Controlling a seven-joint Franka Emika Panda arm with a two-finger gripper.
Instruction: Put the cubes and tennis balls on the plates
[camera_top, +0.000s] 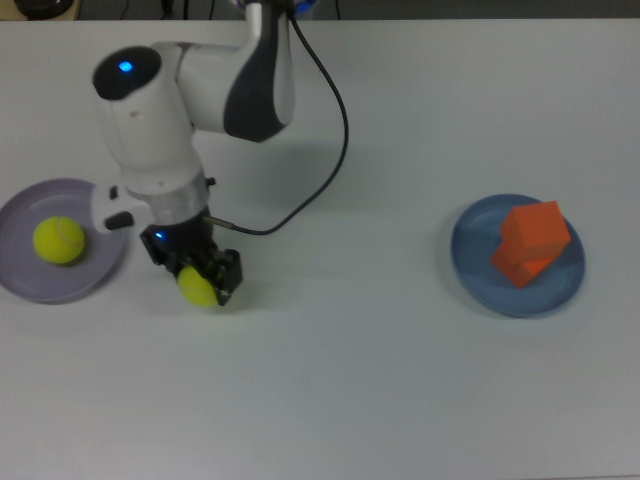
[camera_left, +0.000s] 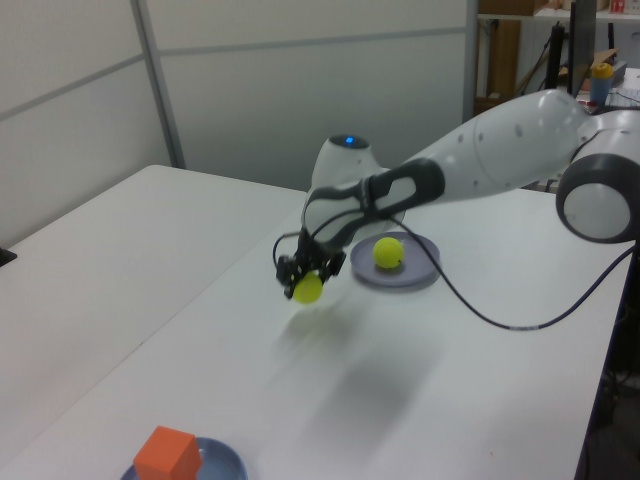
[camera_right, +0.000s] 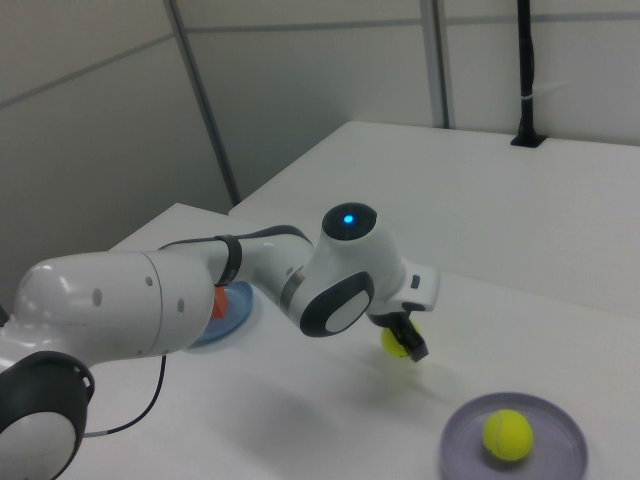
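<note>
From my station, the arm reaches in from the top view's upper edge, bends at a dark elbow joint, and turns its white wrist straight down over the table. The gripper points downward with its fingers closed on a tennis ball. In the left view that ball hangs clear of the tabletop, with a faint shadow below it. In the right view the wrist is tilted slightly, and the ball is partly hidden behind one dark finger.

The held ball sits just to the top view's right of the lavender plate, not over it. The second tennis ball rests on that plate, near its centre.

Well apart, toward the top view's right, the blue plate carries both orange cubes, one stacked crookedly on the other. A black cable loops from the wrist back toward the arm's base.
</note>
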